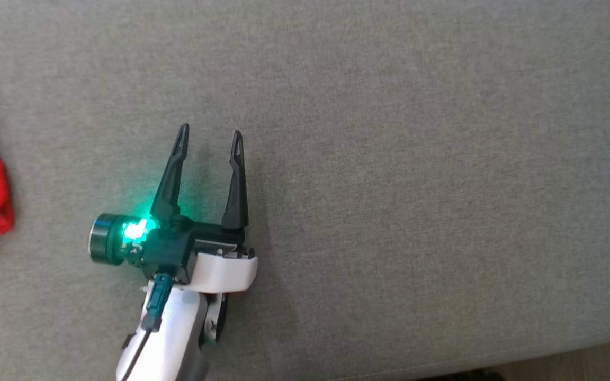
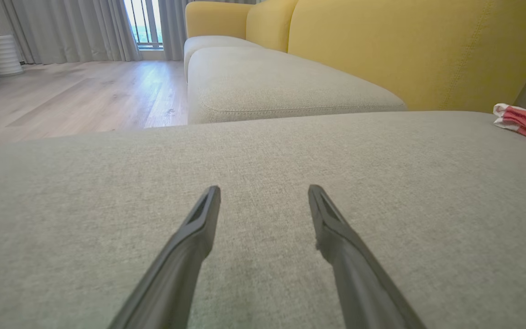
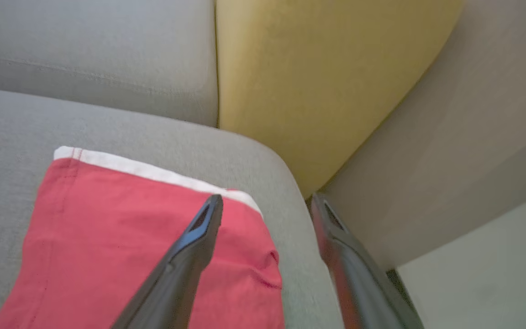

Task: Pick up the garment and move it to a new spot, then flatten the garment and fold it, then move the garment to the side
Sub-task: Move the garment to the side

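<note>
The folded garment [image 3: 107, 237] sits lower left on the cushion [image 3: 7, 132] corner, apparently delivered, so right tool [image 3: 266, 198] above and left tool [image 1: 210, 130] gape empty.

Home, living room. Big sofa [image 2: 290, 82], soft grey seats, yellow back [image 2: 404, 50] at 1 o'clock in left wrist view. Pale wood floor [image 2: 76, 96] at 10 o'clock. Long grey curtains [image 2: 71, 27] at 11 o'clock, down to floor. Bright window [image 2: 143, 23] with bars between curtains. White ribbed round thing [image 2: 3, 55] on floor, far out at 10 o'clock
</note>
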